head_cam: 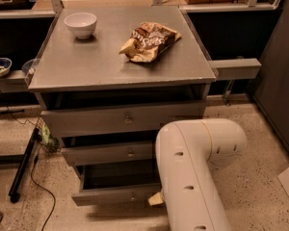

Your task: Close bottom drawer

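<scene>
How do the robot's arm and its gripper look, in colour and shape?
The arm is a thick, rounded, cream-white shell with small dark oval holes along it and no visible cables. Of the gripper, only a pale tan tip shows, beside the front of the bottom drawer.
</scene>
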You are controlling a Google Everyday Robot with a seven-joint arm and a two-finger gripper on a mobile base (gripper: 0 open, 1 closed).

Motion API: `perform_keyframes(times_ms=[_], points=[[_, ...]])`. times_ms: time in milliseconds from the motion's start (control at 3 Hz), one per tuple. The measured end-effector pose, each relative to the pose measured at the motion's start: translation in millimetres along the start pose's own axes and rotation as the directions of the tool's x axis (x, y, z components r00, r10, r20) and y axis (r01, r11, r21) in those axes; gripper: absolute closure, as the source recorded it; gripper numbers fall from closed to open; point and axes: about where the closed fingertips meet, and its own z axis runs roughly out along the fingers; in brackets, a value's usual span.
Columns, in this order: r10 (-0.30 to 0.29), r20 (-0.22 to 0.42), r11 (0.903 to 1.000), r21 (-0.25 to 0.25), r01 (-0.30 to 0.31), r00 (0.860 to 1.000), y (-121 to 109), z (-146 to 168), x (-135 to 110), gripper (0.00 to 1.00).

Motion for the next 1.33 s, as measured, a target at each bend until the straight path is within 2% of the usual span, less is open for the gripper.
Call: perform_keyframes(times_ms=[1000,1333], points=[[0.000,0.000,1.0000,0.000,0.000,1.000,0.0,0.0,0.0,0.90],[0.002,-0.016,1.0000,-0.009,-0.002,1.000,1.7,5.9,2.8,1.00]])
